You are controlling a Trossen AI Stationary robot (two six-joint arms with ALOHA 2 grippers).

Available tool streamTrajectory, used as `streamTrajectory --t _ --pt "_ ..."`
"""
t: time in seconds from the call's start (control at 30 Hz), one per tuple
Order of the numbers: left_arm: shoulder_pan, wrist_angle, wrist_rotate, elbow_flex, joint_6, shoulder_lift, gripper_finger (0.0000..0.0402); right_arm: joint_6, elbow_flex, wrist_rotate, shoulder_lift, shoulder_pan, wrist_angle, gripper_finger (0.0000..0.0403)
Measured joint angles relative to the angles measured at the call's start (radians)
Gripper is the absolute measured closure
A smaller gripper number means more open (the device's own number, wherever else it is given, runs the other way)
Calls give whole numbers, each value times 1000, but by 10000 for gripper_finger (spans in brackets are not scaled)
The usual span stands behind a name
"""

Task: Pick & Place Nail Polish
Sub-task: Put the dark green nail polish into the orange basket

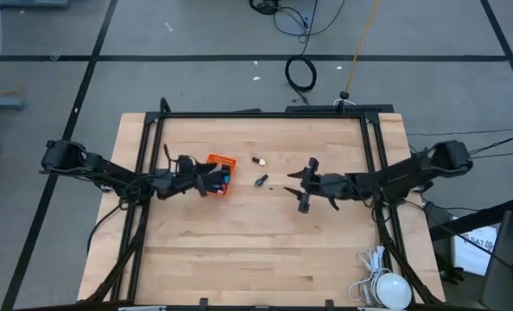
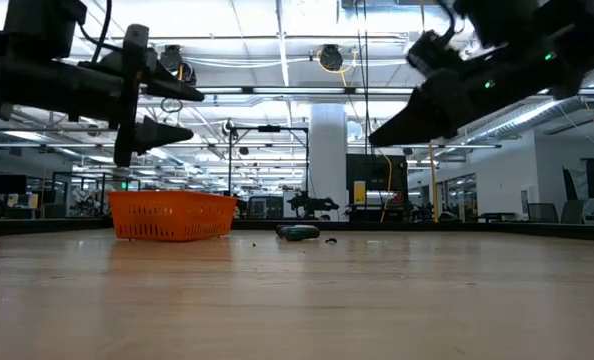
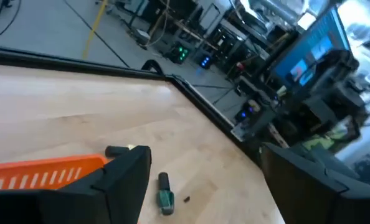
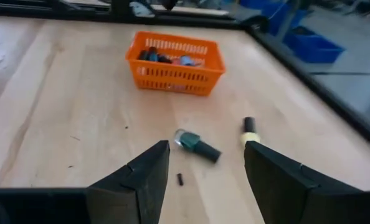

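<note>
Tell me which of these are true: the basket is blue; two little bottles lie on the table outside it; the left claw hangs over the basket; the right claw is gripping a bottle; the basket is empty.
1. The basket is blue. False: it is orange.
2. Two bottles lie outside it. True: a green bottle and a yellow bottle lie on the table.
3. The left gripper hangs over the basket. True.
4. The right gripper grips a bottle. False: it is open and holds nothing.
5. The basket is empty. False: several bottles lie inside.
</note>
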Motion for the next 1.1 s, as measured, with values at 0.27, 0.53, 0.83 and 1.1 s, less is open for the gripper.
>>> streamTrajectory --t 0.27,0.53,0.83,1.1 --pt "0 -27 15 0 15 1 111 -50 123 -297 230 -177 5 206" --pt "0 -27 17 0 20 1 115 -219 363 -504 452 -295 -217 206" --pt "0 -33 25 0 20 1 116 -304 530 -556 580 -319 -367 206" --pt "0 -32 27 0 20 1 112 -307 539 -555 595 -317 -416 206"
